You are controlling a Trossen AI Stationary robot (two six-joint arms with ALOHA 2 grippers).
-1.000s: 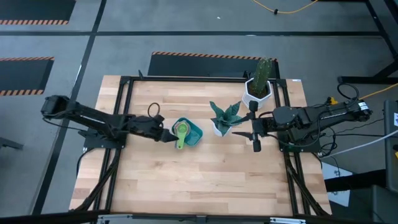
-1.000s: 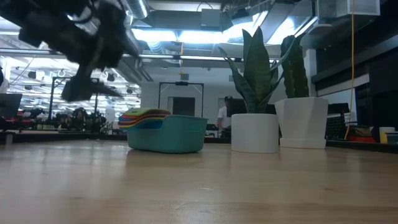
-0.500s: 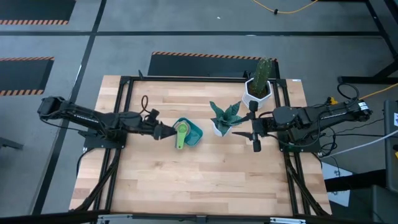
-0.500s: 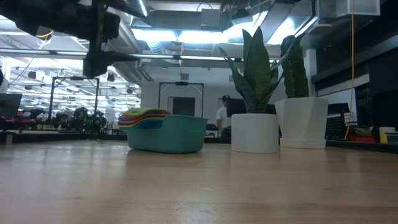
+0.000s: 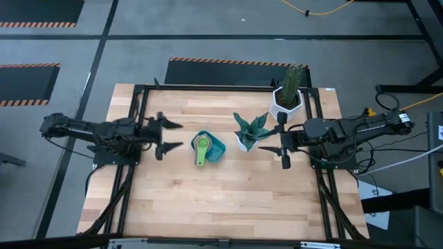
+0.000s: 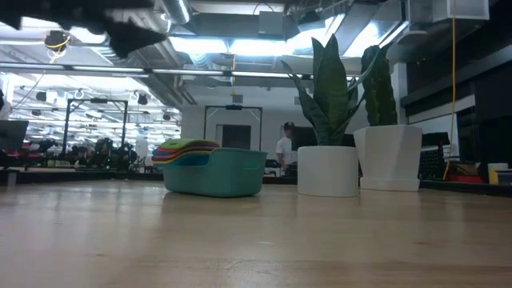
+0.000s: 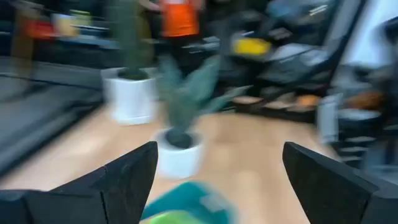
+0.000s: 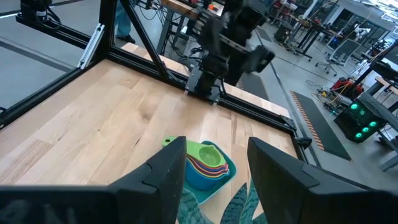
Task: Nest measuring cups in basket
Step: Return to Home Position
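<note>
The stack of small coloured plastic measuring cups (image 5: 202,146), green one uppermost, sits nested in the shallow teal plastic basket (image 5: 219,147) at the centre of the high frame, on the pale wooden surface (image 5: 228,200). No cup lies loose, so the nesting looks finished. The left claw (image 5: 173,135), left of centre, is spread wide and empty. The right claw (image 5: 271,142), right of centre, is partly open and empty. Probably only parking the arms remains.

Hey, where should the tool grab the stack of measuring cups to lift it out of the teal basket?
Probably pinch the stacked handles of the measuring cups. They jut past the rim of the basket, away from the leafy plant, so come down there from above; the bowls sit nested inside.
</note>
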